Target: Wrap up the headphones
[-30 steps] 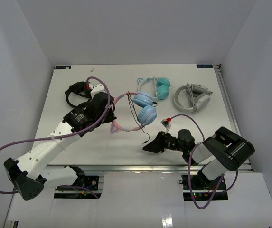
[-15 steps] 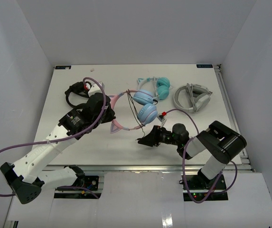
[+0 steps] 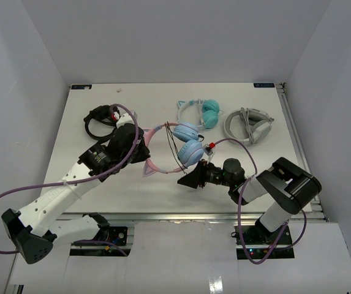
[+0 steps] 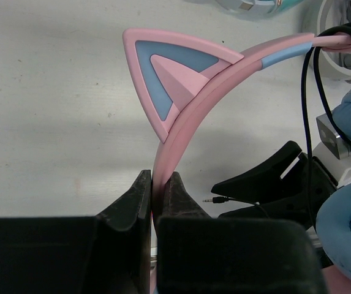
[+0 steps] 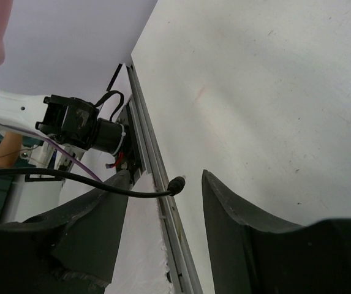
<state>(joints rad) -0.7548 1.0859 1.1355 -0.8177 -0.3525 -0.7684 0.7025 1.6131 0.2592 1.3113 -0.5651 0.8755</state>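
Note:
The headphones (image 3: 190, 152) have a pink cat-ear headband, light blue ear cups and a thin black cable. They hang in the air above mid-table. My left gripper (image 3: 143, 151) is shut on the pink headband (image 4: 181, 122), just below a cat ear (image 4: 166, 73). My right gripper (image 3: 186, 181) is open, low at the near side of the ear cups. In the right wrist view the cable's plug (image 5: 176, 184) hangs free between the open fingers of that gripper (image 5: 166, 190), and the cable drapes over the left finger. The plug (image 4: 215, 199) also shows in the left wrist view.
Teal cat-ear headphones (image 3: 203, 113) and grey-white headphones (image 3: 249, 125) lie at the back right. A black headset (image 3: 100, 119) lies at the back left. The table's near edge rail (image 5: 157, 177) runs right beside the right gripper.

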